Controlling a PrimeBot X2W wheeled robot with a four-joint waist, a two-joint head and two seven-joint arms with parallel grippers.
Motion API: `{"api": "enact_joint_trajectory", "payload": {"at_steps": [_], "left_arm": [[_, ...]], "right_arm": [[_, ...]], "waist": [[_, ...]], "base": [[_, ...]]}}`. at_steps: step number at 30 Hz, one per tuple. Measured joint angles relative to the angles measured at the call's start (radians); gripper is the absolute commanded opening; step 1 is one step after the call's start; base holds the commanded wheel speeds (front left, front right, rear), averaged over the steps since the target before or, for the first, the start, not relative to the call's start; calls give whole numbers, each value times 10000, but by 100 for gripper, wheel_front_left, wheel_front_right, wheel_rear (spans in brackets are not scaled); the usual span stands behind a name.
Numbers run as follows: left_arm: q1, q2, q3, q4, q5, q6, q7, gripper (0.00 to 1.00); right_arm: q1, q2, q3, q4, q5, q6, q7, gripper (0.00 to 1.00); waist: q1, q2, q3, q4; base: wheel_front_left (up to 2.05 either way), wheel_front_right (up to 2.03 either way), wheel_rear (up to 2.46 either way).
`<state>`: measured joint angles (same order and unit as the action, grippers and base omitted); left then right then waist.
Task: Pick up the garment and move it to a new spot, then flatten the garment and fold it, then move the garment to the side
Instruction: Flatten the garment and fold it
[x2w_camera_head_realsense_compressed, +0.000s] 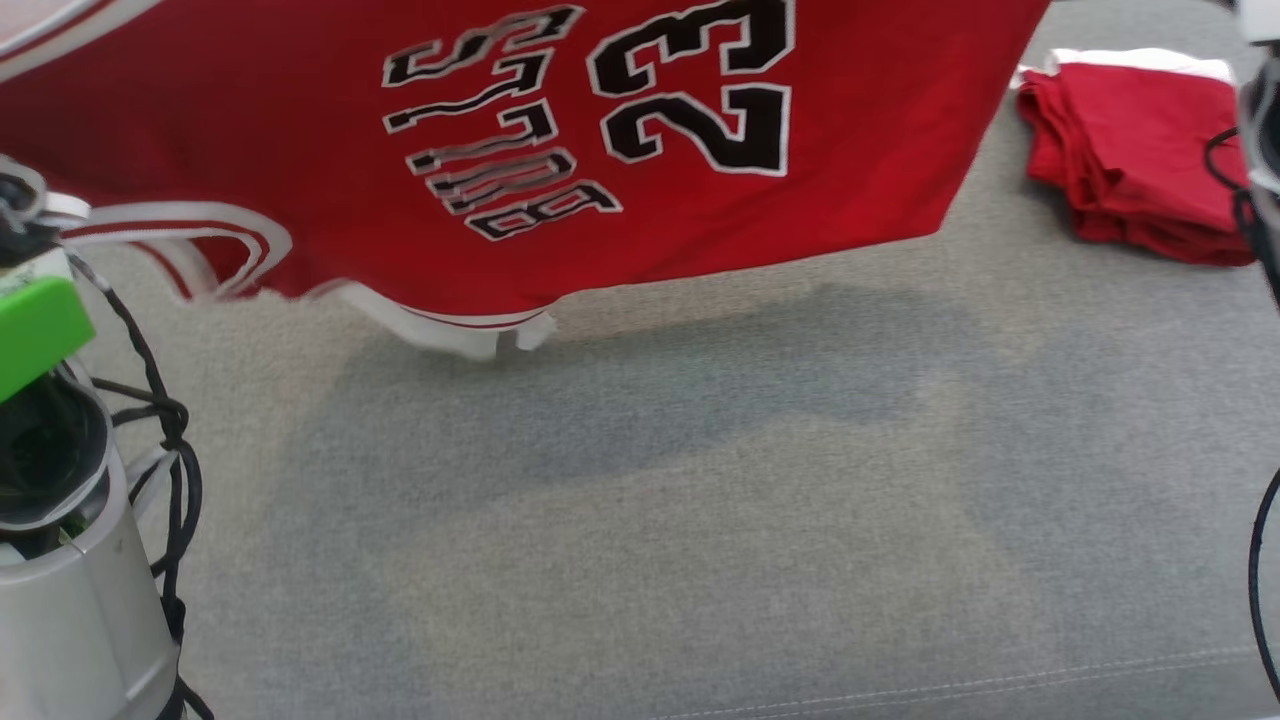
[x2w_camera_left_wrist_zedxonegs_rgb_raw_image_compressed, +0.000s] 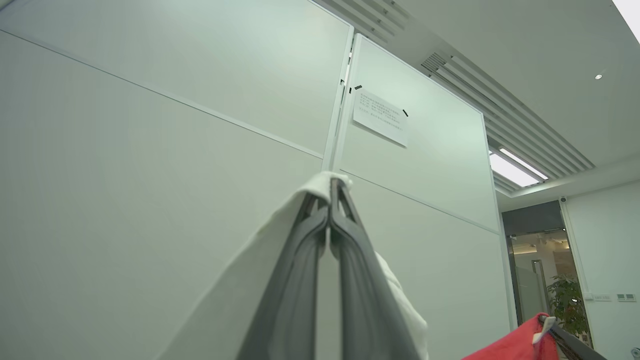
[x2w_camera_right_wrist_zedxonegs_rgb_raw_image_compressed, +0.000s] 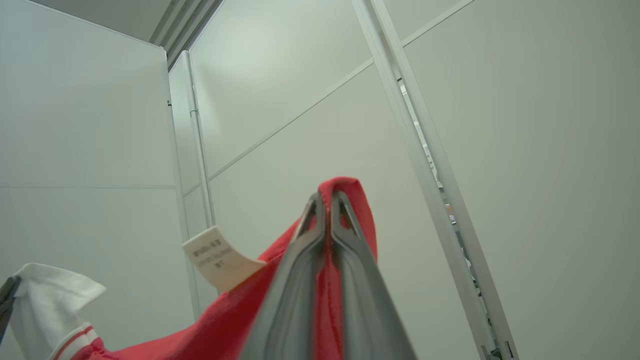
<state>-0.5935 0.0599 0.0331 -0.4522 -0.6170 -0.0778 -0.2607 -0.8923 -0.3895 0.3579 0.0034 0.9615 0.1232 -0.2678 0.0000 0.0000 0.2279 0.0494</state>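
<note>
Two edges of the jersey (x2w_camera_head_realsense_compressed: 850, 150) are pinched, by the left end effector (x2w_camera_left_wrist_zedxonegs_rgb_raw_image_compressed: 330, 187) and right end effector (x2w_camera_right_wrist_zedxonegs_rgb_raw_image_compressed: 330, 197), stretching it aloft for flattening.

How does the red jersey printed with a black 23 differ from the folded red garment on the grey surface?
The red jersey hangs spread open above the grey surface; the folded red garment lies on it. The jersey shows black lettering; the folded garment shows none. Both are red with white trim.
</note>
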Motion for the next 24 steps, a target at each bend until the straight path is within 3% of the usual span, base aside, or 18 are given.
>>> {"api": "enact_joint_trajectory", "payload": {"at_steps": [7,16,24], "left_arm": [[-425,-52,-150,-301,-221,79,52,0],[-418,-10,40,-71,-286,412,334,0],[-150,174,-27,171,-309,428,665,0]], "right_arm": [[553,-368,-1030,-1093,268,2,13,0],[1988,-928,-888,-1392,311,2,42,0],[2777,-1216,-779,-1921,236,2,58,0]], "waist": [[0,0,-521,-511],[0,1,-669,-589],[0,0,-709,-554]], "base": [[0,0,0],[0,0,0],[0,0,0]]}}
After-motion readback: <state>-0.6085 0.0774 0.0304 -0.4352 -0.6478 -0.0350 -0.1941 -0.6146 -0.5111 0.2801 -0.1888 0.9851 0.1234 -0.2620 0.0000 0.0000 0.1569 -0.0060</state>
